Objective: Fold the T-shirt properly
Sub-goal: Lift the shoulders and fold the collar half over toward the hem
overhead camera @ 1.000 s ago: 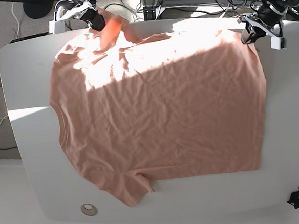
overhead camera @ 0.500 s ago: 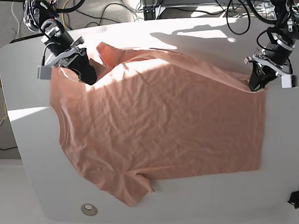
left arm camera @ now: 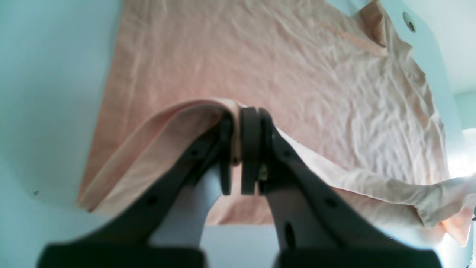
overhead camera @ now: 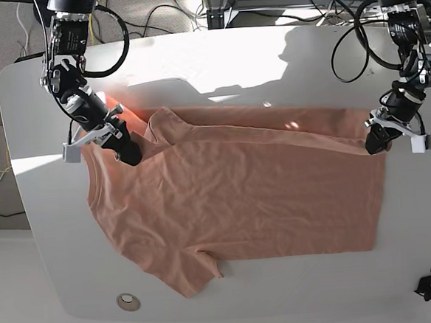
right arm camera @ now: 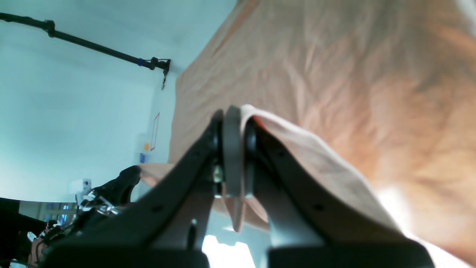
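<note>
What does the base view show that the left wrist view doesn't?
Only base: both arms at once, the right end effector at the shoulder edge and the whole table. Only left wrist: the left end effector close up, shut on a doubled fold of fabric. Both: the T-shirt, wrinkled and partly folded over.

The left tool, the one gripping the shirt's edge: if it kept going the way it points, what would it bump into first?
Probably the T-shirt itself: the left tool points down over the flat cloth, though depth is unclear.

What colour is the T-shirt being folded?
Plain salmon-pink wrinkled cotton T-shirt, no print visible; clearest in the base view.
</note>
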Robot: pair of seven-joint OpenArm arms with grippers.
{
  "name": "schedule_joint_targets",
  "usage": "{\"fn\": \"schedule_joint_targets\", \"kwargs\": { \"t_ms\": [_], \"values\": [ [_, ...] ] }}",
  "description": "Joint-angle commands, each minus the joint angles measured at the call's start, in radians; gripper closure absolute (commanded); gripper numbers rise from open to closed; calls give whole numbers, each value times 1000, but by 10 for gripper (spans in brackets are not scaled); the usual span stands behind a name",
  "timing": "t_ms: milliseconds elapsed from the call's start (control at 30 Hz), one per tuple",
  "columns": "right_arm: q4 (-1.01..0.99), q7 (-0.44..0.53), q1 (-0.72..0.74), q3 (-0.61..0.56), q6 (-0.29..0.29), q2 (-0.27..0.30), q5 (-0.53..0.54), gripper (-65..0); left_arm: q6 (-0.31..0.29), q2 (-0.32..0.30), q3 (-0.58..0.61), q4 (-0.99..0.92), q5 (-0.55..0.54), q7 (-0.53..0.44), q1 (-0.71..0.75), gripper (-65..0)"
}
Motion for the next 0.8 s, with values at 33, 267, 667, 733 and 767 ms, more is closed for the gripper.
{"fn": "schedule_joint_targets", "kwargs": {
  "t_ms": [33, 267, 667, 733, 767],
  "values": [
    [-19, 17, 42, 3, 10, 25, 23, 0, -2, -17, 21, -24, -11, -23, -53, 0],
    [-22, 15, 99, -4, 7, 50, 23, 0, -2, -17, 52, -103, -11, -23, -137, 0],
    [-177, 3, 201, -18, 5, 57, 20, -334, 1, -55, 52, -130, -10, -21, -200, -262],
    [-186, 3, 214, -20, 5, 74, -11, -458, 1, -63, 52, -129, 24, -21, -231, -337],
    [-185, 1, 226, -20, 5, 76, -23, -473, 1, -69, 52, -123, 56, -21, -246, -360]
  ]
}}
